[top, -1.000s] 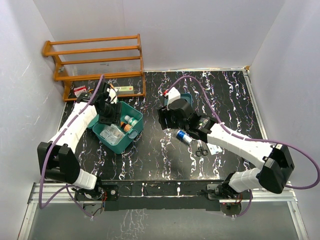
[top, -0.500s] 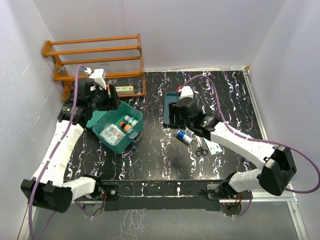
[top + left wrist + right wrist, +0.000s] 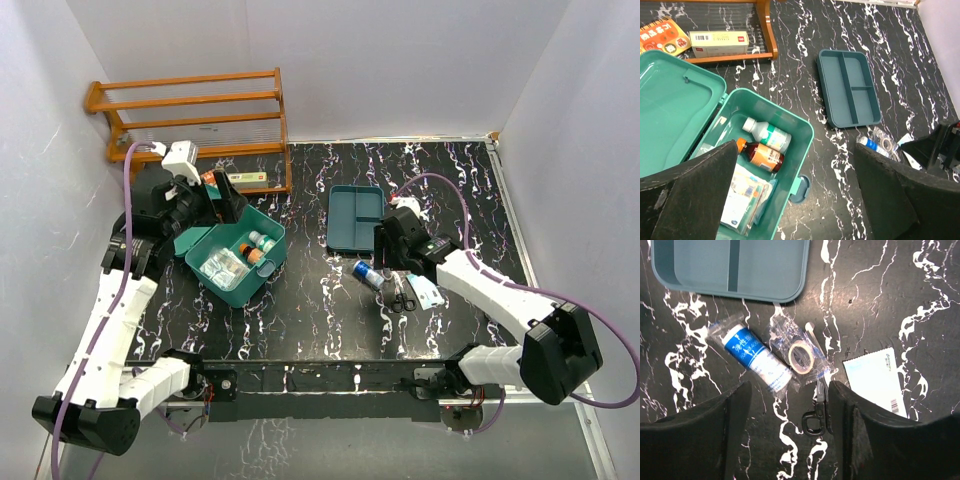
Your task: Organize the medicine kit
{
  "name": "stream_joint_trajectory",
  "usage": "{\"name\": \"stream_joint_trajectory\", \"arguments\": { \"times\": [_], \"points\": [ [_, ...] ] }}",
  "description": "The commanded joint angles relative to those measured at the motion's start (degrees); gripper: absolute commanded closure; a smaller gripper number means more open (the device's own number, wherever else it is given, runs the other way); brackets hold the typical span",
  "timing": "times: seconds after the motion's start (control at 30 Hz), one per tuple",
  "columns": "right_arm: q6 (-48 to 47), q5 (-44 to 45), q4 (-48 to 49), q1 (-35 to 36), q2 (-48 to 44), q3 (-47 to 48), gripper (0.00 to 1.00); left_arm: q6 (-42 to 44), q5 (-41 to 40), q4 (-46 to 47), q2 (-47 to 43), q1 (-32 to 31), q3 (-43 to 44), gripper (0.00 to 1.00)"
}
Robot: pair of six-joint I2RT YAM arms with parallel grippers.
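At 3 o'clock on the desk [image 3: 300, 320], the right fingers [image 3: 690, 435] stand apart, empty, above a blue-labelled roll [image 3: 757, 357], tape [image 3: 801, 355] and scissors [image 3: 817, 412]. At 9 o'clock the medicine kit [image 3: 809, 137] lies open, bottles [image 3: 767, 135] inside, under the wide, empty left fingers [image 3: 690, 195]. A divided tray [image 3: 345, 215] sits at 12, a wooden rack [image 3: 190, 120] at 10.

We look down from high above and behind the arms on the whole black marbled table [image 3: 300, 310], with the arm bases at the bottom edge. The left wrist camera hangs well above the table, tilted forward. It takes in the open medicine kit [image 3: 675, 110] close below, the wooden rack [image 3: 767, 30] at the top and the divided tray [image 3: 860, 75] farther off. The right wrist camera looks straight down from nearer, on the tray's edge, a blue-labelled roll [image 3: 752, 357] and scissors [image 3: 819, 395]. All three views share the tray.
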Motion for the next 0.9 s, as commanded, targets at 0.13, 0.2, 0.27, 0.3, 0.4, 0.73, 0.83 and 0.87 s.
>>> {"name": "stream_joint_trajectory", "arguments": {
  "times": [0.13,0.2,0.27,0.3,0.4,0.73,0.83,0.87],
  "points": [
    [-8.0,-5.2,2.7,-0.4,3.7,-0.3,0.52,1.7,3.8,-3.5,-4.4,-0.3,-3.6,0.01],
    [-10.6,-8.0,3.8,-0.4,5.4,0.3,0.53,1.1,6.0,-2.6,-4.4,-0.4,-4.4,0.01],
    [-12.2,-10.3,3.5,-0.4,7.6,1.9,0.54,0.2,8.4,-1.7,-3.7,-0.6,-4.4,0.01],
    [-12.6,-11.3,2.8,-0.4,8.9,3.2,0.54,-0.2,9.6,-1.2,-3.2,-0.6,-4.3,0.02],
    [-14.0,-14.4,2.7,-0.3,12.3,4.7,0.6,-1.1,13.5,1.2,-1.8,-0.7,-4.6,0.04],
    [-13.2,-22.2,3.5,-0.2,18.1,5.4,0.61,-0.9,15.3,3.7,6.2,-1.2,-1.4,0.05],
    [-13.0,-21.7,3.6,0.0,20.2,5.7,0.62,-1.7,17.1,5.6,9.2,-1.3,-0.6,0.06],
    [-12.9,-21.4,3.5,0.0,20.8,5.8,0.62,-2.4,17.5,6.3,9.9,-1.3,-0.5,0.06]
  ]
}}
